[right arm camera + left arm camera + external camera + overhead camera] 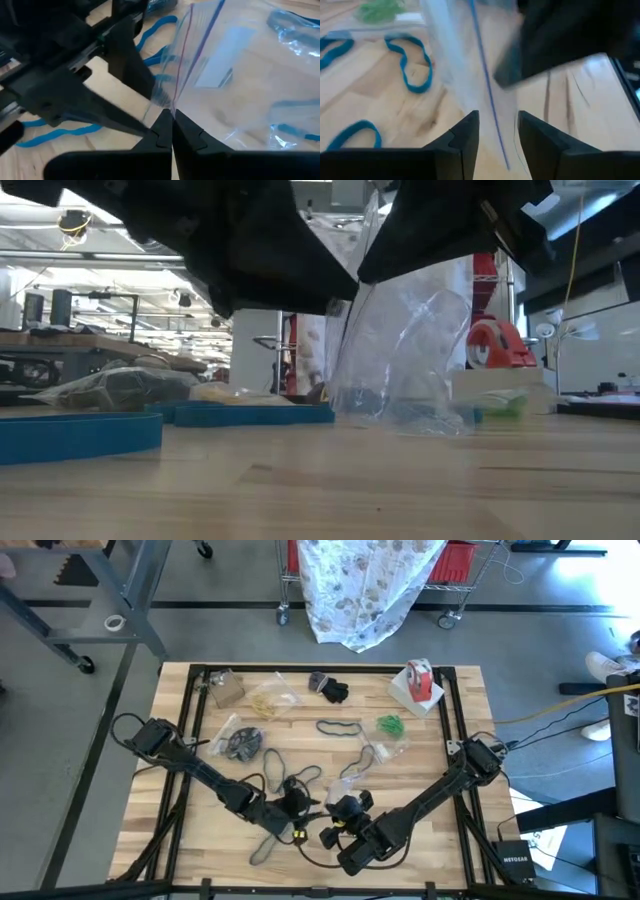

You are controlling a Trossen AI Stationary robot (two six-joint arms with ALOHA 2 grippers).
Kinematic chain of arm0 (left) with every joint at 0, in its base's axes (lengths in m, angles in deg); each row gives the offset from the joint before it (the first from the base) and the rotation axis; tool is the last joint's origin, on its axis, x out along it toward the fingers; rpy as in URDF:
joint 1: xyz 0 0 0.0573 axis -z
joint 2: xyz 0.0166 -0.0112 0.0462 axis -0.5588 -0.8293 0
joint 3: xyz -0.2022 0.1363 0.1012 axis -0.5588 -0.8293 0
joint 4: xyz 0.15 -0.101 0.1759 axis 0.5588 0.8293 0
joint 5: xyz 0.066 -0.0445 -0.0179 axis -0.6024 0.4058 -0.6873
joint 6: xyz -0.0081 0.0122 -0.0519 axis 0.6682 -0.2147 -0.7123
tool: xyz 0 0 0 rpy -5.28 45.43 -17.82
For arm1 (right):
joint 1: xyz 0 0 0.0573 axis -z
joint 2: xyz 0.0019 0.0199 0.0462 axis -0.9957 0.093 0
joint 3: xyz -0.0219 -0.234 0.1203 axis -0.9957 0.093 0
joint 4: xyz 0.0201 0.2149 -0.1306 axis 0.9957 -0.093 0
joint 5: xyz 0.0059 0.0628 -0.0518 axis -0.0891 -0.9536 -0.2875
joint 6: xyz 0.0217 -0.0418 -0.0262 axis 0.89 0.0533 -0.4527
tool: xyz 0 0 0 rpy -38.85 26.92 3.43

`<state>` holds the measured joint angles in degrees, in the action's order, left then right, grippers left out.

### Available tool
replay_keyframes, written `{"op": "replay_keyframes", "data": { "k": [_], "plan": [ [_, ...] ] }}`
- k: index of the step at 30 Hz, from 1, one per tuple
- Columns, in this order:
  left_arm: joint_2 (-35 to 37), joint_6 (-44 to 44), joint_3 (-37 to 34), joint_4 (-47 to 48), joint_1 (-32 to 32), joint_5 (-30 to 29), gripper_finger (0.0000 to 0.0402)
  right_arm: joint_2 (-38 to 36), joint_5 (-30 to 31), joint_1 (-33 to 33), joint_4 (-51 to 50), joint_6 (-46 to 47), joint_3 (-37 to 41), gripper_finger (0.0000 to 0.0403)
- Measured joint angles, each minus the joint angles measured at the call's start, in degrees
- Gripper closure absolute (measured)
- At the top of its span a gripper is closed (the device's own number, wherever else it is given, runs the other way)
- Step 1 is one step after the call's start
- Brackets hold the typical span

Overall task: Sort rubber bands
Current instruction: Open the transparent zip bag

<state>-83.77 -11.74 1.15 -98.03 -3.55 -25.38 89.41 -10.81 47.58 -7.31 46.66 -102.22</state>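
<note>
An empty clear zip bag (235, 60) stands near the table's front middle (400, 350). My right gripper (171, 120) is shut on its top edge. My left gripper (498, 120) is open, and the bag's zip edge (487, 95) runs through the gap between its fingers. Loose teal-blue rubber bands (412, 65) lie flat on the wood beside the bag. In the high view both grippers meet near the front edge, left (298, 802) and right (345, 808). My right gripper pinches the bag's zip edge (176, 102) between its two shut fingers, coming from the near side and slanting down. The bag stands upright from the hold, and its lower end (410, 420) rests on the table. My left gripper: whether its open fingers touch the zip edge, I cannot tell.
Further back lie bags of green bands (390, 726), black bands (243, 743) and tan bands (265, 700), a loose dark band (340, 727) and a red-and-white tape roll (420, 680). A black frame (455, 730) borders the table.
</note>
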Motion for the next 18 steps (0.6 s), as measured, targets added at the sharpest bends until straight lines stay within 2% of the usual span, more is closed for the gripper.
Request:
{"op": "replay_keyframes", "data": {
  "k": [11, 13, 16, 18],
  "plan": [
    [-0.09, 4.11, 0.0, -0.05, -2.04, 0.04, 0.0279, 0.0, 0.52, 0.0, 0.27, -0.92, -0.02, 0.0403],
    [-0.09, 5.75, 0.0, -1.06, -2.04, 0.06, 0.03, 0.0, 0.56, 0.0, 1.43, -2.33, -0.02, 0.0403],
    [-0.09, 8.35, 0.0, -2.12, -2.15, 0.28, 0.0364, 0.07, 0.64, 0.09, 3.86, -5.04, -0.02, 0.0403],
    [-0.1, 9.73, 0.0, -2.31, -2.3, 0.56, 0.039, 0.33, 0.61, 0.39, 4.9, -6.03, -0.04, 0.0403]
  ]
}}
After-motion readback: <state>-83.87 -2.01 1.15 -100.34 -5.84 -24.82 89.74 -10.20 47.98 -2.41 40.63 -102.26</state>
